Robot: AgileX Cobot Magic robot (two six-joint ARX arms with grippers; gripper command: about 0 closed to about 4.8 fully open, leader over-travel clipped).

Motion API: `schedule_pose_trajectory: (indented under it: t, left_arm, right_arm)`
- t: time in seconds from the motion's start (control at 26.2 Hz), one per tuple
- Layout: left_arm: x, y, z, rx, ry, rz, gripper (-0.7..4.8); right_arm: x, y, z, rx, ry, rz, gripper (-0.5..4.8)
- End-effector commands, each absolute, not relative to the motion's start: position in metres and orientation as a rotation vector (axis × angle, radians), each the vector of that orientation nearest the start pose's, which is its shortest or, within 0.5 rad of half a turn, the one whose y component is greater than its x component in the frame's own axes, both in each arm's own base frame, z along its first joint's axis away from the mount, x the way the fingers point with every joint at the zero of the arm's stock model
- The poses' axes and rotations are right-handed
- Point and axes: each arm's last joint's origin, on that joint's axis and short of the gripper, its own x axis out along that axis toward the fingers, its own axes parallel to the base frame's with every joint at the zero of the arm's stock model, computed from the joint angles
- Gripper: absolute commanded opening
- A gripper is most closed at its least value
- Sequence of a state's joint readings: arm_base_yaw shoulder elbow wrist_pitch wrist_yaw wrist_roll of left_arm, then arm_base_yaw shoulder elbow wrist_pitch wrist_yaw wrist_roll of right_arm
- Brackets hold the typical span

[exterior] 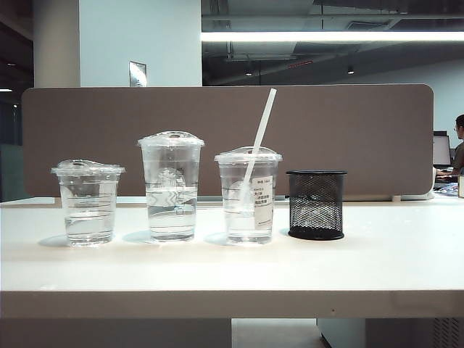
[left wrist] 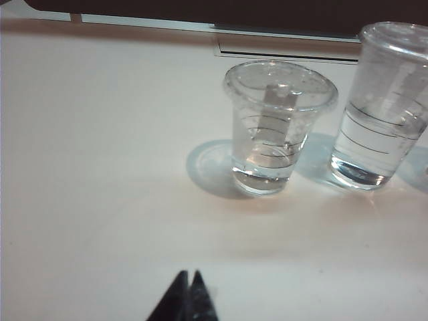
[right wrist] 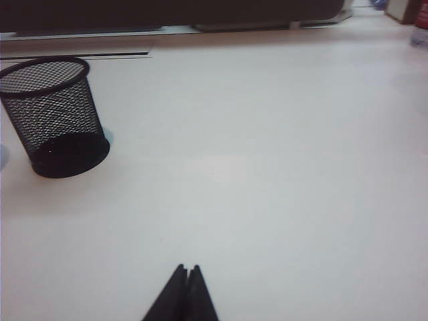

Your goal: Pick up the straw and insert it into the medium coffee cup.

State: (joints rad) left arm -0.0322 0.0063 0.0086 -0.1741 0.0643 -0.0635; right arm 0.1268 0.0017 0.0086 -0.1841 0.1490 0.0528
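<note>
1. Straw (exterior: 259, 130) stands tilted through the lid of the medium coffee cup (exterior: 249, 196) on the tabletop (exterior: 232, 268), beside a black mesh holder (exterior: 316, 204).
2. Left claw (left wrist: 187, 284) is clenched, empty, near the shortest cup (left wrist: 274, 127).
3. Right claw (right wrist: 186, 277) is clenched, empty, over bare tabletop.

A white table (exterior: 217, 268) is spanning the foreground. Behind it a grey-brown partition panel (exterior: 348, 138) is standing along the far edge. A pale column (exterior: 138, 43) is rising beyond, carrying a small sign (exterior: 138, 74). A long ceiling light (exterior: 333, 35) is glowing under dark exposed ceiling, and a seated person (exterior: 458, 148) is working at far right.
</note>
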Motion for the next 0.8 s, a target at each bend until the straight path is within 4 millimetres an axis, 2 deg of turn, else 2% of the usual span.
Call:
schedule_pose_trajectory:
  t: [0.04,0.23,0.8]
  left_arm:
    - [0.0960,-0.0051,0.1497,-0.062,0.172,-0.095,-0.04]
    - [0.0960,-0.0051,0.1497,-0.062,0.172,-0.095,-0.04]
    - [0.0960,-0.0051,0.1497,-0.062,0.172,-0.095,-0.04]
  right_arm:
    - [0.0956,0.0077,0.1473,0.035,0.178,0.012,-0.05]
    - [0.0954,0.0101,0.1473,0.046,0.182,0.100,-0.05]
    - [0.0954,0.0101,0.1474,0.046,0.181,0.099,-0.05]
